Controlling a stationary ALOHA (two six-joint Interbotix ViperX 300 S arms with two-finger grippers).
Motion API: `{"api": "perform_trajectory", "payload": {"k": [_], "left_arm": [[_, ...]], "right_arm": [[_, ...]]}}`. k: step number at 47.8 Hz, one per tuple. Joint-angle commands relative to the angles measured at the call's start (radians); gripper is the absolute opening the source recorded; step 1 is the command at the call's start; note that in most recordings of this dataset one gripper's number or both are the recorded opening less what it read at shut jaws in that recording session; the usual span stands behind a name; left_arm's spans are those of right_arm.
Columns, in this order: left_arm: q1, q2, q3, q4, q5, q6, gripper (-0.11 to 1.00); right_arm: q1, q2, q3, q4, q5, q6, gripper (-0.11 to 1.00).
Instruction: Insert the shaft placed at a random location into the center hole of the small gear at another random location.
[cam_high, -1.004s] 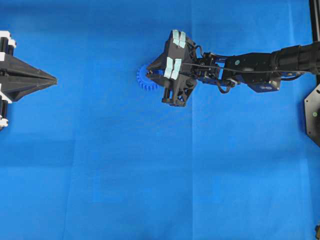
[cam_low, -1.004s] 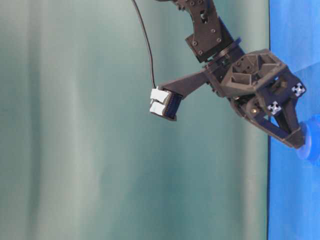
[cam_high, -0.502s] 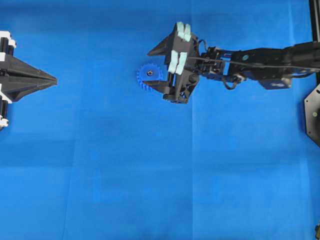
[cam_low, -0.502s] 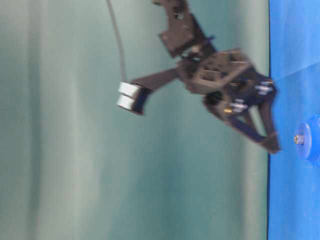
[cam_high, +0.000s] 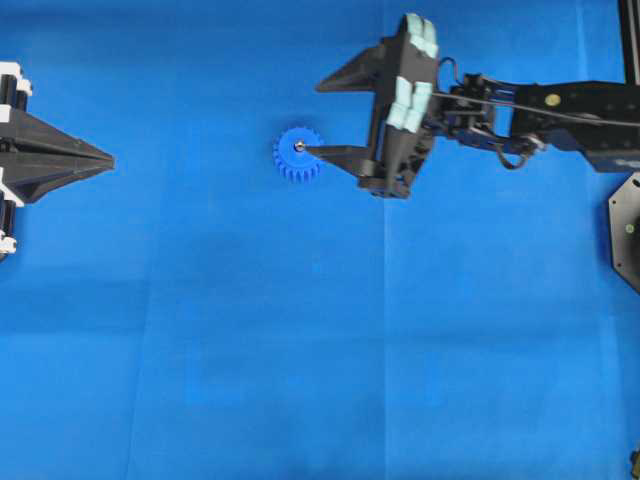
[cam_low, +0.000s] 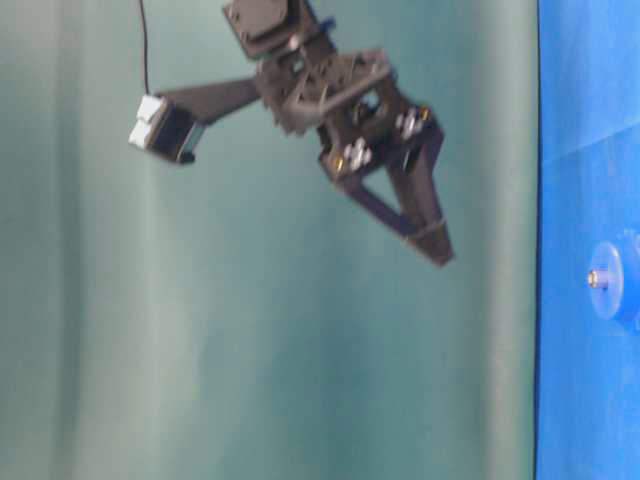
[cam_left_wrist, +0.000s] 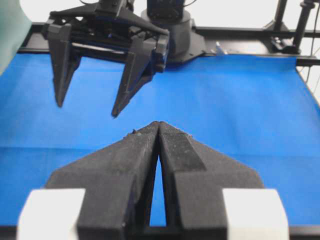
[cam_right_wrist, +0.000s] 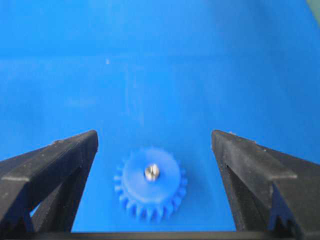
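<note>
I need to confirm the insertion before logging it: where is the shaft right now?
The shaft stands in the hub of the small gear, on the blue mat left of centre in the overhead view, below the right gripper, whose open jaws hold nothing.

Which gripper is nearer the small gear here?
Right. The right gripper, open, hangs just beside the small gear; the left gripper, shut, sits far off at the mat's edge.

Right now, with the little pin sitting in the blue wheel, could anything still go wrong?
Maybe two things. The open right hand hangs close above the small gear, so a fingertip swinging past could bump the gear or knock the shaft. Also, the shaft's top pokes out of the hub, so it may not be pushed all the way in and could tip. The shut left hand is far off.
</note>
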Motion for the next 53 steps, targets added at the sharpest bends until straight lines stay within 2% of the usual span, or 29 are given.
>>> {"api": "perform_trajectory", "payload": {"k": [1,16,31,41,53], "left_arm": [[0.002,0.005,-0.011,0.0,0.005,0.0,0.0],[0.002,-0.015,-0.011,0.0,0.015,0.0,0.0],[0.002,-0.052,-0.003,0.0,0.032,0.0,0.0],[0.002,-0.052,0.002,0.0,0.032,0.0,0.0],[0.002,-0.052,0.003,0.0,0.034,0.0,0.0]], "right_arm": [[0.005,-0.069,0.035,0.0,-0.008,0.002,0.85],[0.006,-0.252,0.219,0.003,-0.009,0.006,0.85],[0.008,-0.471,0.344,0.003,-0.003,0.006,0.85],[0.006,-0.554,0.374,0.005,0.0,0.006,0.85],[0.006,-0.549,0.374,0.003,0.002,0.006,0.85]]}}
